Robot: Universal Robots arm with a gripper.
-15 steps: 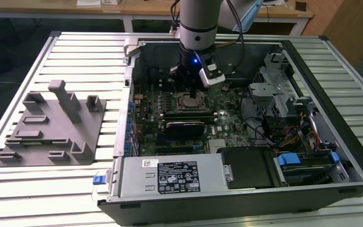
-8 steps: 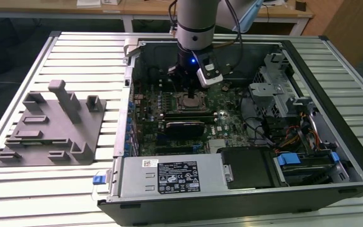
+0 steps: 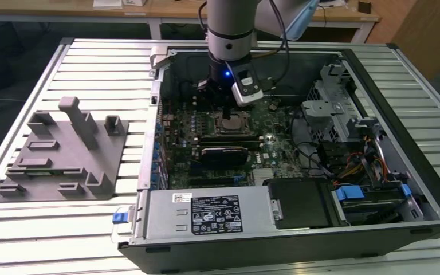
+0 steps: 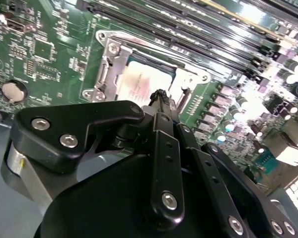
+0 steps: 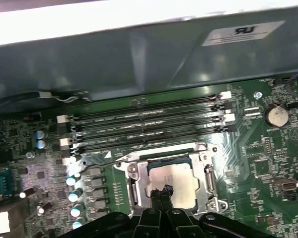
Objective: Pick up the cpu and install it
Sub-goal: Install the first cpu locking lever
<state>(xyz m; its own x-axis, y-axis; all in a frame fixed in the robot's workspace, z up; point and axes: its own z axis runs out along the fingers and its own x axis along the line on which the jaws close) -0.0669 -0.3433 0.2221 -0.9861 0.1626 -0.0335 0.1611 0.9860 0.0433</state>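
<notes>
Cpu (image 5: pixel 176 176) lies flat in the open metal socket frame (image 5: pixel 208 173) on the green motherboard (image 5: pixel 268 163), next to the memory slots (image 5: pixel 149 126). Hand (image 5: pixel 162 190) is right over the chip with its fingers pressed together; cannot tell if they touch it. In the exterior view, the computer case (image 3: pixel 281 249) sits on the slatted table (image 3: pixel 90 57), with the grey tray (image 3: pixel 59 154) at the exterior view's left.

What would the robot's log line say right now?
gripper: shut, empty | cpu: flat in socket | gripper position: tips over cpu | contact: cannot tell
</notes>
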